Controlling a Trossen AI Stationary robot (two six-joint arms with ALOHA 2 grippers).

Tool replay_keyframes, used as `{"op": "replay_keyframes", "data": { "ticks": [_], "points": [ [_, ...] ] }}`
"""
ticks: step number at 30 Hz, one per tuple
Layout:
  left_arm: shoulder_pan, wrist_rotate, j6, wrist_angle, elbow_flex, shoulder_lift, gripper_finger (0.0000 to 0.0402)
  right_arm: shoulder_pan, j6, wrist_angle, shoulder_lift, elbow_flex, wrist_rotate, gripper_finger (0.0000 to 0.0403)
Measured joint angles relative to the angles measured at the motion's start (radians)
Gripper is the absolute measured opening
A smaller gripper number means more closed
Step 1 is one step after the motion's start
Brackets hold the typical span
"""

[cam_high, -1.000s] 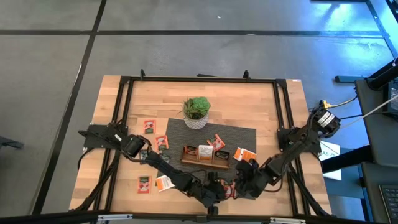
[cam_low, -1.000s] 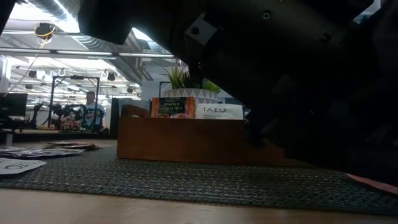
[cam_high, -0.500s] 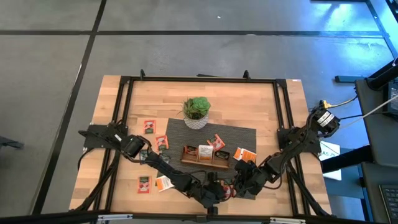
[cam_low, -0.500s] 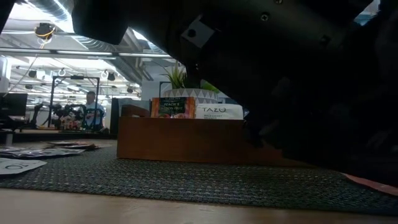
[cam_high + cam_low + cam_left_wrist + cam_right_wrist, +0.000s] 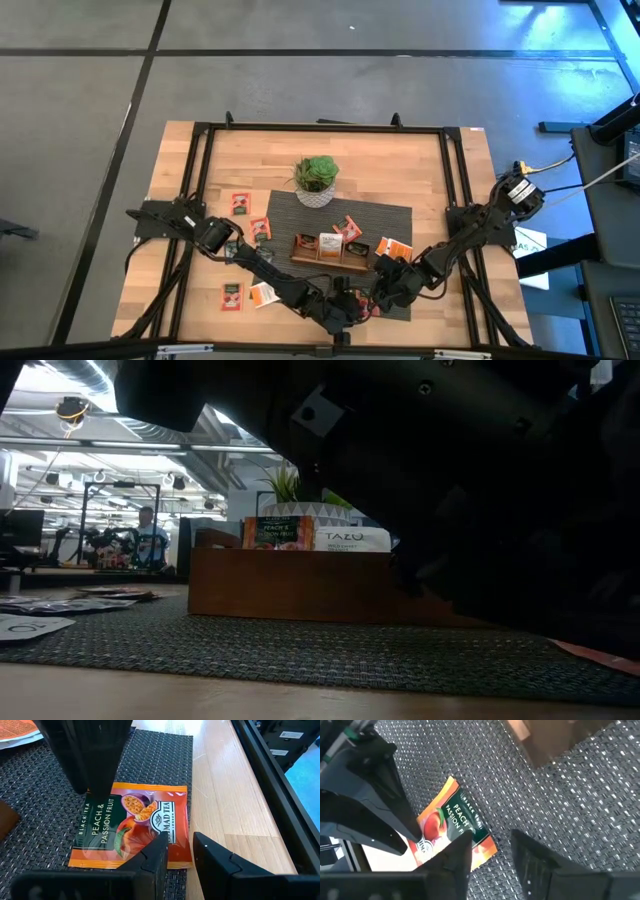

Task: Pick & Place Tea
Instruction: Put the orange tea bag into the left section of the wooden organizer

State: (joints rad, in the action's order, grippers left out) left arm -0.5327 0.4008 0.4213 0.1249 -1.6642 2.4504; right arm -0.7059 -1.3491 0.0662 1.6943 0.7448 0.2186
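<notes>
An orange and dark-green tea sachet point(image 5: 130, 827) lies flat on the dark woven mat point(image 5: 165, 750), near the mat's near right corner; it also shows in the right wrist view point(image 5: 451, 827). My left gripper point(image 5: 180, 847) is open low over the sachet's logo end, near the table's front edge point(image 5: 362, 308). My right gripper point(image 5: 492, 852) is open at the sachet's dark-green end, just right of the left one point(image 5: 384, 294). A wooden tray point(image 5: 328, 250) on the mat holds upright sachets point(image 5: 280, 533). My left gripper has one fingertip point(image 5: 161, 845) on the sachet's logo end point(image 5: 167, 822), coming slanting down. Its other finger stands past the sachet's edge, over the bare table. The sachet lies flat. My right gripper has one finger point(image 5: 460, 852) at the long edge of the dark-green end point(image 5: 470, 827); whether it touches, I cannot tell.
A plant pot point(image 5: 316, 178) stands at the mat's far edge. Loose sachets lie left of the mat point(image 5: 240, 203) point(image 5: 232, 295) and right of the tray point(image 5: 393, 246). A black frame point(image 5: 455, 200) runs round the table. A person point(image 5: 148, 535) shows far behind.
My right gripper has barely moved. The sachet has stayed flat on the mat.
</notes>
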Motion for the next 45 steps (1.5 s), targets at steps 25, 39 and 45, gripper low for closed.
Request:
{"op": "replay_keyframes", "data": {
  "ticks": [25,39,45],
  "points": [
    [0.0,0.004,-0.043,0.036,0.003,-0.002,0.0088,-0.001,0.067,-0.01,0.006,0.0,-0.039,0.0004],
    [-0.011,-0.005,-0.058,0.065,0.004,-0.011,0.0123,-0.001,0.075,-0.01,0.006,0.0,-0.038,0.0003],
    [-0.024,0.013,-0.087,-0.059,0.006,-0.1,0.018,-0.002,0.084,-0.01,0.006,0.0,-0.038,0.0002]
  ]
}}
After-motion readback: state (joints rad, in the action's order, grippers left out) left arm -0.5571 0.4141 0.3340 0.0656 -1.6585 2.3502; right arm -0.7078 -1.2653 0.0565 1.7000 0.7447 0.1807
